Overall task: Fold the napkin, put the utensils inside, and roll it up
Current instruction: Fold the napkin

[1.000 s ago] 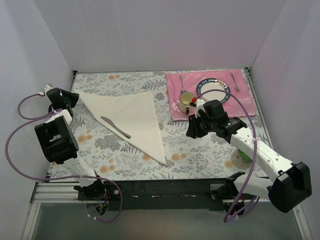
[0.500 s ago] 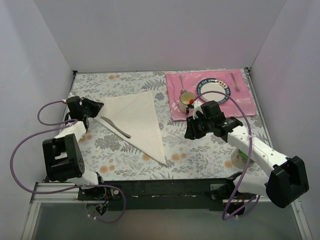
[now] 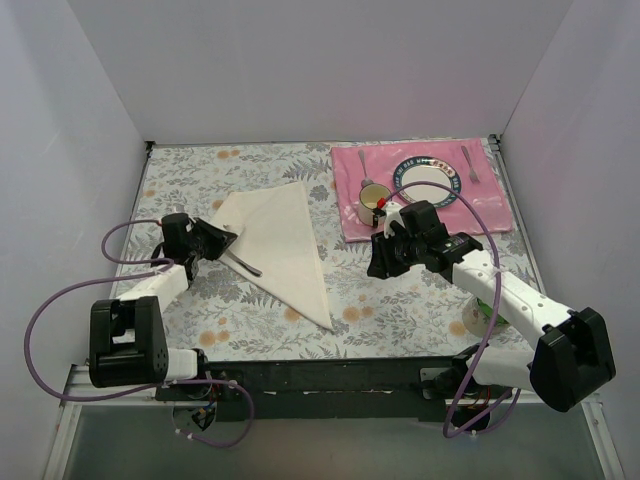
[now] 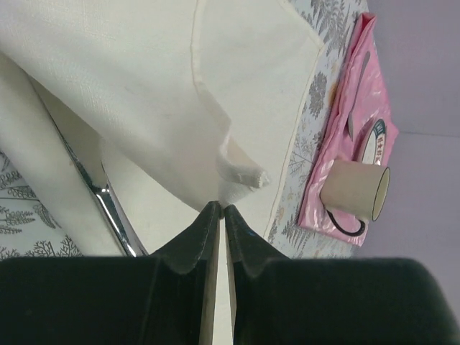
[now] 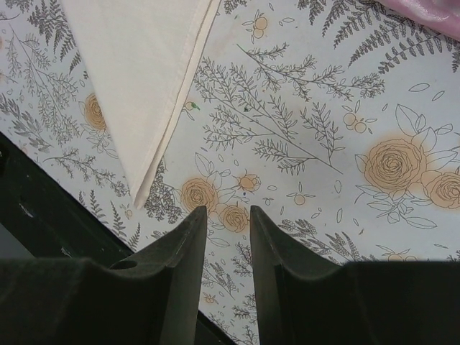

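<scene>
Napkin (image 3: 285, 235), off-white cloth folded into a triangle, lay left of centre on the floral tablecloth (image 3: 230, 320) in the top view, its long tip pointing to 5 o'clock. The left gripper (image 3: 225, 241) pinched the 9 o'clock corner and held it turned over onto the cloth. A slim silver table knife (image 3: 248, 267) showed just at 5 o'clock of that gripper, lying on the napkin. The right gripper (image 3: 380, 262) hung at 3 o'clock of the napkin, near a pink rectangular placemat (image 3: 490, 205).

From the left wrist, the left gripper (image 4: 219, 210) had its jaws pressed together on a raised fold of napkin (image 4: 144, 93). The knife (image 4: 111, 208) lay at 9 o'clock, and a cream mug (image 4: 352, 190) stood on the placemat (image 4: 356, 79) at 3 o'clock.

From the right wrist, the right gripper (image 5: 226, 215) stood with its jaws slightly apart, holding nothing, above the tablecloth (image 5: 323, 144). The napkin (image 5: 136, 65) tip was at 10 o'clock.
</scene>
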Robot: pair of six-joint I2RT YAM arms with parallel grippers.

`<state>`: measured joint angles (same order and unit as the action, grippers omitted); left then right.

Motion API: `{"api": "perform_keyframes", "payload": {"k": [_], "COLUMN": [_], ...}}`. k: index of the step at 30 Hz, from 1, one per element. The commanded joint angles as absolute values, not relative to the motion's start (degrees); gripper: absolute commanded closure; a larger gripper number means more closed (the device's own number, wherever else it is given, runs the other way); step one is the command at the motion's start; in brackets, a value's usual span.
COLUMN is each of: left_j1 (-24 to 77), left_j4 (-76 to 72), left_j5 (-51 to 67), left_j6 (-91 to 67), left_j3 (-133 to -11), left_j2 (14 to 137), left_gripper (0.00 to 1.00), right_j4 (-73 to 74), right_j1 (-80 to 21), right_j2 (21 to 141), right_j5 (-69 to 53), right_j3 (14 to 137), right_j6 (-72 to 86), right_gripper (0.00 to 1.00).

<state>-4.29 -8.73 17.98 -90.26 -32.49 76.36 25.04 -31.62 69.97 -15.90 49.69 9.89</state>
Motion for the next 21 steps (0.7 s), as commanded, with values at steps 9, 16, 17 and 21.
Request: {"api": "perform_keyframes", "payload": {"k": [9,16,17,21], "left_j1": [-1.9,-1.6,-1.6,-1.6], "left_j4": [-3.8,-1.8,-1.4,1.5], "left_j5": [18.2,19.0,19.1,18.7], "left_j6": [-87.8,-88.0,-88.0,-87.8], "left_j3": [-30.3,-28.4,-28.3,-27.9], "left_j2": [70.8,70.8,70.8,70.0], "left_gripper": [0.91,0.87,0.87,0.81], "right_j4": [21.5,21.1,21.1,21.0], "right_j1": [-31.8,-31.8,-31.9,-31.9], "right_j2": [71.3,72.2,72.2,72.4], "right_j5": [-18.3,-18.8,-18.8,-19.0], "right_j3": [49.7,49.9,49.8,49.7], "right_j6": [10.5,10.7,10.6,10.5], "right_gripper": [0.61,0.60,0.60,0.60]}}
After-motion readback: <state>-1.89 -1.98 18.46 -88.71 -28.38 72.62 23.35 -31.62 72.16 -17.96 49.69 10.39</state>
